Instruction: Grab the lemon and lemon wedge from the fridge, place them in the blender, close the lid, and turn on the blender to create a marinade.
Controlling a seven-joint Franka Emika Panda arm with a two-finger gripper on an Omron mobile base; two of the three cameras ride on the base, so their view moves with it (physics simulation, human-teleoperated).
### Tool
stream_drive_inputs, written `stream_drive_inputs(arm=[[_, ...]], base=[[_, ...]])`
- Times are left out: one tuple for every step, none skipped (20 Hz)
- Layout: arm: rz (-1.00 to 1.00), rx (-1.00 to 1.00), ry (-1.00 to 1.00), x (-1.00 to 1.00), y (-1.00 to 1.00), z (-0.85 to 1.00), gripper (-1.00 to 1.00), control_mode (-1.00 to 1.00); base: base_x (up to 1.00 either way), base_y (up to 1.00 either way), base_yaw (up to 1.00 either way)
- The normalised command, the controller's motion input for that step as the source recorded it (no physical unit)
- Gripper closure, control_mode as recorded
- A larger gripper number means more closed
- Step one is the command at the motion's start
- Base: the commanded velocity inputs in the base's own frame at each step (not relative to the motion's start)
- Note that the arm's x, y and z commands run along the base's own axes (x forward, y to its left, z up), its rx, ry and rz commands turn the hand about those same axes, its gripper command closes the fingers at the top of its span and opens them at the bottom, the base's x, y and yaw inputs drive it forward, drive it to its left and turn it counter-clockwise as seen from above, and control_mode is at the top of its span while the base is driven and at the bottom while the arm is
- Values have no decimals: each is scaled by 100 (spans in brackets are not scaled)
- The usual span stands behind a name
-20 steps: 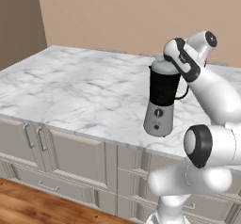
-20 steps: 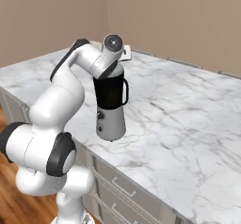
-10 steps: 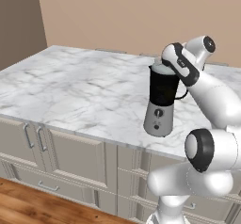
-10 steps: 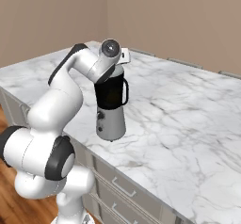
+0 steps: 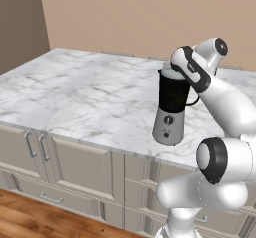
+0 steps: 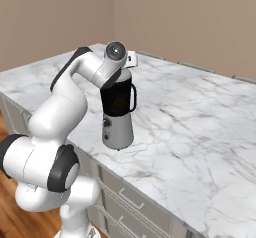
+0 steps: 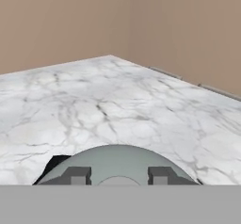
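The blender [image 5: 170, 107] [image 6: 117, 113] stands upright on the marble counter, a black jug on a silver-grey base with two small dark knobs. The pale grey-green lid [image 7: 117, 159] [image 5: 171, 74] sits at the jug's top; a sliver of black rim shows at its left in the hand view. My gripper [image 7: 117, 177] hangs right over the jug's mouth, and both fingertips [image 7: 77, 175] rest on the lid's dome, shut on a small raised part at its middle. The lemon, the lemon wedge and the fridge are out of view.
The white-veined marble counter [image 5: 85, 94] [image 6: 200, 127] stretches wide to the left of and behind the blender. Grey cabinet doors and drawers [image 5: 60, 167] run below its front edge. A tan wall [image 7: 141, 20] closes off the back.
The hand has sunk slightly towards the jug's top with the lid in it. The blender has not moved.
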Motion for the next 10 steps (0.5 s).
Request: stream_drive_inputs(arm=[[-1, 0, 0, 0, -12, 0, -100, -100], [-2, 0, 0, 0, -13, 0, -100, -100], [-2, 0, 0, 0, -12, 0, -100, -100], [-2, 0, 0, 0, -9, 0, -100, -100], [-2, 0, 0, 0, -6, 0, -100, -100], [-2, 0, 0, 3, 0, 0, -100, -100], [-1, 0, 0, 11, 0, 0, -100, -100], [0, 0, 0, 16, 0, 0, -100, -100], [0, 0, 0, 17, 0, 1, -100, -100], [-1, 0, 0, 10, 0, 6, -100, -100]], base=[[0, 0, 0], [0, 0, 0], [0, 0, 0], [0, 0, 0], [0, 0, 0], [0, 0, 0], [0, 0, 0], [0, 0, 0], [0, 0, 0], [0, 0, 0]])
